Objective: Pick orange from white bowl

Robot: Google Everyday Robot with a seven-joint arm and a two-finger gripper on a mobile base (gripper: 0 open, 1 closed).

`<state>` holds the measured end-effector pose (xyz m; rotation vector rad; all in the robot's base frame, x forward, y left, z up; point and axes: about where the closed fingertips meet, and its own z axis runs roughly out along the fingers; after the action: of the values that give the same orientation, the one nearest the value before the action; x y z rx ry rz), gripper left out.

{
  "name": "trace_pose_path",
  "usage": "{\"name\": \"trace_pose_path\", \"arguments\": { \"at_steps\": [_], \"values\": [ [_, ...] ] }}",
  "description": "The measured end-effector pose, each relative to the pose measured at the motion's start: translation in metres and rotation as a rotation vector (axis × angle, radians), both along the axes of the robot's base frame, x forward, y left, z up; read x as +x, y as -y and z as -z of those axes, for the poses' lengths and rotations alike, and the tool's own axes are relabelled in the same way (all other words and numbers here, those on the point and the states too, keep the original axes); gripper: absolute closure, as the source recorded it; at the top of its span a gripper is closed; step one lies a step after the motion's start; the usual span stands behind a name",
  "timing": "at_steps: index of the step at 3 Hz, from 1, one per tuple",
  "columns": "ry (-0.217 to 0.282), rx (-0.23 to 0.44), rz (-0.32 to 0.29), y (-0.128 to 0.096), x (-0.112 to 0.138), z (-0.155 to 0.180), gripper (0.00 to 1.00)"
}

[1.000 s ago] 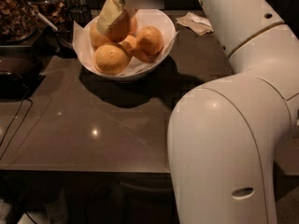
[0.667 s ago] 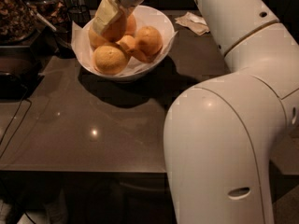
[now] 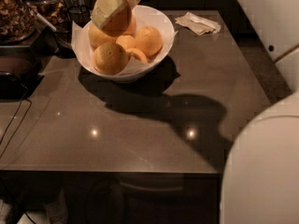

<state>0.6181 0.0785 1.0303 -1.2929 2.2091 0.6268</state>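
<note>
The white bowl, lined with white paper, stands at the back left of the dark table and holds several oranges. My gripper reaches down from the top edge over the back of the bowl. Its pale yellow finger lies against the front of one deep-orange orange at the top of the pile. The other finger is hidden behind that fruit. The gripper looks shut on this orange. A paler dimpled fruit lies at the bowl's front, and another orange on the right.
A crumpled napkin lies at the back right of the table. A clear container of brown food and dark equipment stand left of the bowl. A cable hangs at the left. My white arm fills the right foreground.
The gripper has risen a little toward the top edge with the orange against its finger. My arm has shifted to the right, and more of the table now shows.
</note>
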Motion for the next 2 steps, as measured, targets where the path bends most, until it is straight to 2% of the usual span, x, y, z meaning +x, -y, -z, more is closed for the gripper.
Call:
{"name": "trace_pose_path", "arguments": {
  "at_steps": [1,2],
  "values": [
    [-0.003,-0.005,-0.005,-0.0017,-0.0056,0.0017,1.00],
    [-0.001,0.024,0.011,0.0048,-0.0114,-0.0014,1.00]
  ]
}}
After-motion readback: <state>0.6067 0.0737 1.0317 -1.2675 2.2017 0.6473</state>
